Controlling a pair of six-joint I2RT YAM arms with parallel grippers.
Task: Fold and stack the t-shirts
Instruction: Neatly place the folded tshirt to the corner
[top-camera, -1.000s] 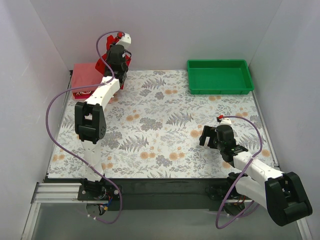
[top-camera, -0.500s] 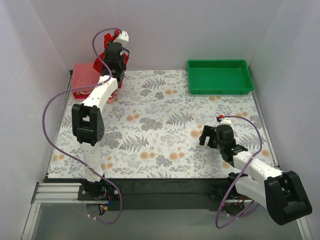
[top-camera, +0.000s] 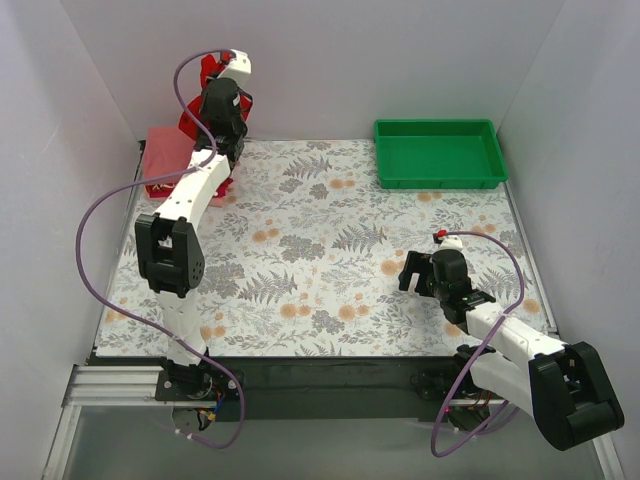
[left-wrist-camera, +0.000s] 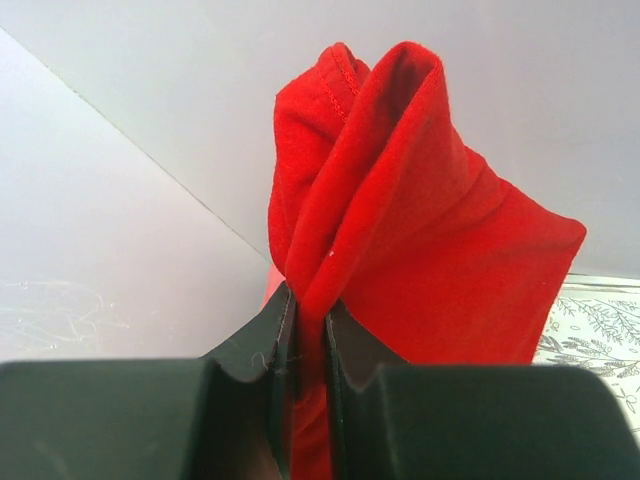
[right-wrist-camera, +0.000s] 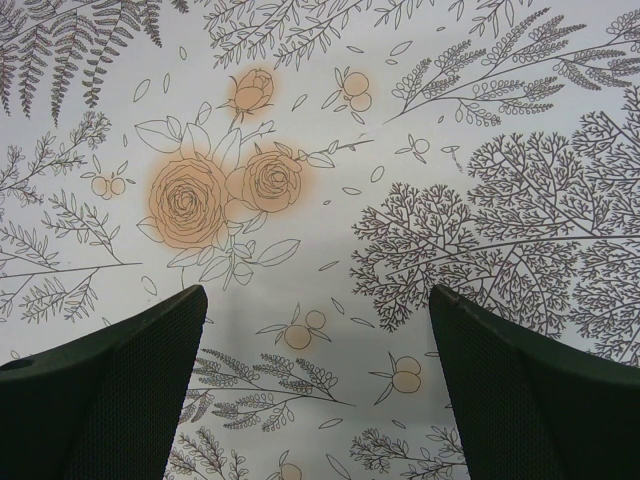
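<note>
left gripper (left-wrist-camera: 305, 312): jaws are pinching shut on a bunched fold of the red t-shirt (left-wrist-camera: 420, 250); cloth is sticking up between the fingers and no gap is showing.
red t-shirt position: hanging off the table at upper left of the top view, close to the back wall, just above the folded stack (top-camera: 163, 158).
right gripper (right-wrist-camera: 318, 300): standing wide open and holding nothing, hovering over the floral table cover (top-camera: 320, 250) at lower right, well apart from the shirt.
step, my read: probably lifting the red tee above the stack to lay it back there.
doing it well: grip is sitting on a wad, not an edge, so the cloth is likely hanging twisted. Bring it over the stack at upper left, lower it and let it go there.
second hand: the right arm should be taking a corner or shoulder seam before any fold.
risk: trailing cloth may be brushing the stack and skewing it.
green tray (top-camera: 440, 183): upper right, not involved.
</note>
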